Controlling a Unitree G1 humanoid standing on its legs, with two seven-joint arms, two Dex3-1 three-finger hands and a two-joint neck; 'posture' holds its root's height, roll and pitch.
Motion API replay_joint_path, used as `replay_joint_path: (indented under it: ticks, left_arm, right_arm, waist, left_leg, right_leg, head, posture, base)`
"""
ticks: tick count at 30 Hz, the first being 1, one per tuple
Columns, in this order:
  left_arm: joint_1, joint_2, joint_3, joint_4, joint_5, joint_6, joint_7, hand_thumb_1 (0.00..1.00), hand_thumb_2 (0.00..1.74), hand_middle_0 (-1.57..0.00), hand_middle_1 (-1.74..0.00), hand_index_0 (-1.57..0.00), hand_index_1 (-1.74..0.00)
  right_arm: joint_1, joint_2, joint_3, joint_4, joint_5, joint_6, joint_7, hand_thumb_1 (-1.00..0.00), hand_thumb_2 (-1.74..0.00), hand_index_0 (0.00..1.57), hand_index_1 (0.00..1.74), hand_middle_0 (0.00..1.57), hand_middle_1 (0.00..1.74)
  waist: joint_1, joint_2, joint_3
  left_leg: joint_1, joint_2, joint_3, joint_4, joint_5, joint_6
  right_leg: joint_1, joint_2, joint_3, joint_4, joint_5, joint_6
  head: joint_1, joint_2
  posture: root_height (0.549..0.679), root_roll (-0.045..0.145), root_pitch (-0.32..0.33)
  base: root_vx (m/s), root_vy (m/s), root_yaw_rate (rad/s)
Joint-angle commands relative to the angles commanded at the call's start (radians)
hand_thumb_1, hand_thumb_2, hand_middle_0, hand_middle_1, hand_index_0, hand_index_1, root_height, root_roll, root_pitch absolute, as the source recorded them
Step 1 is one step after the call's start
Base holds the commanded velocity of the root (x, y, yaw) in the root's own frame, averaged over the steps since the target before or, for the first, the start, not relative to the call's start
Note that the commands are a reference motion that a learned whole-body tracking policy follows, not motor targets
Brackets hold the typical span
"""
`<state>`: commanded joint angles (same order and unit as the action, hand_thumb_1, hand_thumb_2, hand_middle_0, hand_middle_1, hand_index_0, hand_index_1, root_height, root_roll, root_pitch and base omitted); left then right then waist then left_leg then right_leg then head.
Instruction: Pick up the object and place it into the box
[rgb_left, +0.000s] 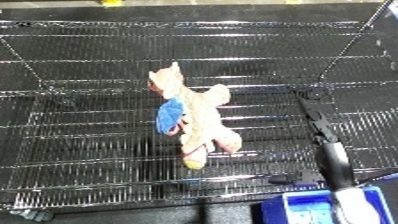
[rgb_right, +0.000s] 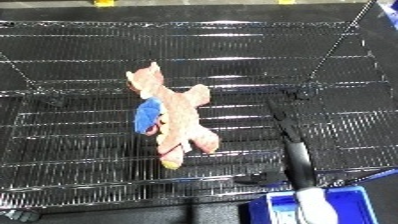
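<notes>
A pink plush toy with a blue patch on its side lies stretched out on the black wire rack, near the middle. My right hand reaches in from the lower right on a white forearm, seen edge-on with its fingers straight. It stays to the right of the toy, with a gap between them, and holds nothing. Part of the blue bin shows at the lower right edge, below the rack's front rim. My left hand is out of sight.
Thin wire walls rise at the rack's back left and back right. A dark floor strip runs behind the rack at the top.
</notes>
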<state>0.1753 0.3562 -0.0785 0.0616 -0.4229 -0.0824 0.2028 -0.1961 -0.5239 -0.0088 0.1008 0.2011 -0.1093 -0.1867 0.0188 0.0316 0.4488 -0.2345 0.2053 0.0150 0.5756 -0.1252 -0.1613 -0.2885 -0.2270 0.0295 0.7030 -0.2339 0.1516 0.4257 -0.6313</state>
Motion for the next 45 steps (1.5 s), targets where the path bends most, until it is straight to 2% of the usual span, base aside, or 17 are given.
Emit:
replay_joint_path:
  ticks: [5, 8, 13, 16, 18, 22, 29, 33, 39, 45]
  left_arm:
    - [0.004, 0.022, -0.035, 0.01, -0.015, -0.012, 0.002, 1.0, 1.74, -1.57, -1.74, -1.57, -1.74]
    - [0.002, 0.037, -0.057, 0.012, -0.025, -0.021, 0.004, 1.0, 1.74, -1.57, -1.74, -1.57, -1.74]
    - [-0.01, 0.062, -0.073, 0.006, -0.045, -0.037, 0.01, 1.0, 1.74, -1.57, -1.74, -1.57, -1.74]
    - [-0.021, 0.078, -0.075, 0.0, -0.056, -0.045, 0.014, 1.0, 1.74, -1.57, -1.74, -1.57, -1.74]
    - [-0.024, 0.085, -0.08, -0.002, -0.064, -0.049, 0.018, 1.0, 1.74, -1.57, -1.74, -1.57, -1.74]
    - [-0.014, 0.092, -0.089, -0.005, -0.078, -0.058, 0.024, 1.0, 1.74, -1.57, -1.74, -1.57, -1.74]
    - [-0.005, 0.114, -0.093, -0.019, -0.096, -0.071, 0.018, 1.0, 1.74, -1.57, -1.74, -1.57, -1.74]
    - [0.001, 0.12, -0.096, -0.024, -0.109, -0.074, 0.016, 1.0, 1.74, -1.57, -1.74, -1.57, -1.74]
    - [-0.003, 0.122, -0.092, -0.013, -0.114, -0.08, 0.019, 1.0, 1.74, -1.57, -1.74, -1.57, -1.74]
    - [-0.005, 0.117, -0.082, -0.004, -0.109, -0.084, 0.026, 1.0, 1.74, -1.57, -1.74, -1.57, -1.74]
  right_arm:
    - [-0.097, -0.063, 0.054, 0.078, 0.01, 0.012, -0.004, 0.0, 0.0, 0.0, 0.0, 0.0, 0.0]
    - [-0.165, -0.088, 0.087, 0.135, 0.02, 0.014, -0.013, 0.0, 0.0, 0.0, 0.0, 0.0, 0.0]
    - [-0.301, -0.103, 0.143, 0.238, 0.056, 0.01, -0.03, 0.0, 0.0, 0.0, 0.0, 0.0, 0.0]
    - [-0.388, -0.118, 0.174, 0.3, 0.074, 0.013, -0.035, 0.0, 0.0, 0.0, 0.0, 0.0, 0.0]
    - [-0.448, -0.124, 0.198, 0.345, 0.086, 0.015, -0.036, 0.0, 0.0, 0.0, 0.0, 0.0, 0.0]
    - [-0.557, -0.136, 0.25, 0.419, 0.105, 0.016, -0.035, 0.0, 0.0, 0.0, 0.0, 0.0, 0.0]
    - [-0.711, -0.152, 0.358, 0.495, 0.12, 0.021, -0.006, 0.0, 0.0, 0.0, 0.0, 0.0, 0.0]
    - [-0.766, -0.146, 0.401, 0.535, 0.12, 0.026, 0.006, 0.0, 0.0, 0.0, 0.0, 0.0, 0.0]
    - [-0.814, -0.123, 0.457, 0.594, 0.102, 0.039, 0.032, 0.0, 0.0, 0.0, 0.0, 0.0, 0.0]
    - [-0.845, -0.086, 0.519, 0.65, 0.051, 0.058, 0.066, 0.0, 0.0, 0.0, 0.0, 0.0, 0.0]
  waist:
    - [0.026, 0.013, 0.006]
    - [0.043, 0.023, 0.013]
    - [0.066, 0.04, 0.045]
    - [0.075, 0.049, 0.063]
    - [0.082, 0.054, 0.069]
    - [0.093, 0.065, 0.071]
    - [0.107, 0.075, 0.071]
    - [0.116, 0.08, 0.071]
    - [0.129, 0.08, 0.071]
    - [0.135, 0.079, 0.071]
  left_leg:
    - [-0.033, -0.007, -0.01, 0.018, 0.0, -0.0007]
    - [-0.063, -0.012, -0.017, 0.034, -0.001, -0.0004]
    - [-0.125, -0.02, -0.029, 0.072, -0.002, 0.0013]
    - [-0.16, -0.024, -0.034, 0.094, -0.003, 0.0024]
    - [-0.181, -0.025, -0.036, 0.106, -0.004, 0.0026]
    - [-0.23, -0.029, -0.044, 0.128, -0.004, 0.0021]
    - [-0.307, -0.035, -0.054, 0.156, -0.002, -0.0002]
    - [-0.335, -0.037, -0.061, 0.166, -0.001, -0.0003]
    - [-0.337, -0.035, -0.065, 0.164, -0.003, -0.0017]
    - [-0.32, -0.03, -0.063, 0.153, -0.005, -0.0035]
  right_leg:
    - [-0.03, -0.0067, 0.002, 0.011, 0.01, 0.0033]
    - [-0.059, -0.0114, 0.004, 0.021, 0.019, 0.0058]
    - [-0.118, -0.0171, 0.008, 0.045, 0.034, 0.008]
    - [-0.152, -0.0183, 0.011, 0.062, 0.039, 0.0075]
    - [-0.172, -0.019, 0.013, 0.072, 0.041, 0.0057]
    - [-0.218, -0.0173, 0.015, 0.089, 0.043, 0.0012]
    - [-0.289, -0.0155, 0.016, 0.11, 0.052, -0.0018]
    - [-0.313, -0.0155, 0.015, 0.118, 0.053, -0.0032]
    - [-0.309, -0.0156, 0.011, 0.115, 0.049, -0.0047]
    - [-0.29, -0.0162, 0.006, 0.106, 0.043, -0.0057]
  head:
    - [0.028, 0.022]
    - [0.053, 0.057]
    - [0.079, 0.133]
    - [0.107, 0.129]
    - [0.12, 0.149]
    - [0.141, 0.189]
    - [0.177, 0.244]
    - [0.181, 0.25]
    - [0.187, 0.233]
    - [0.191, 0.219]
  posture:
    - [0.631, 0.04, -0.134]
    - [0.629, 0.038, -0.122]
    - [0.625, 0.035, -0.097]
    - [0.622, 0.033, -0.084]
    - [0.621, 0.032, -0.074]
    - [0.618, 0.03, -0.048]
    - [0.614, 0.026, -0.004]
    - [0.612, 0.024, 0.011]
    - [0.613, 0.021, 0.016]
    - [0.615, 0.019, 0.011]
  base:
    - [0.0, 0.02, 0.049]
    - [-0.029, 0.021, 0.049]
    - [-0.057, 0.02, 0.04]
    - [-0.057, 0.025, 0.022]
    - [-0.037, 0.028, 0.025]
    - [-0.025, 0.024, 0.028]
    - [-0.009, 0.014, 0.024]
    - [-0.004, 0.013, 0.015]
    - [0.008, 0.002, 0.025]
    - [0.011, 0.009, 0.002]
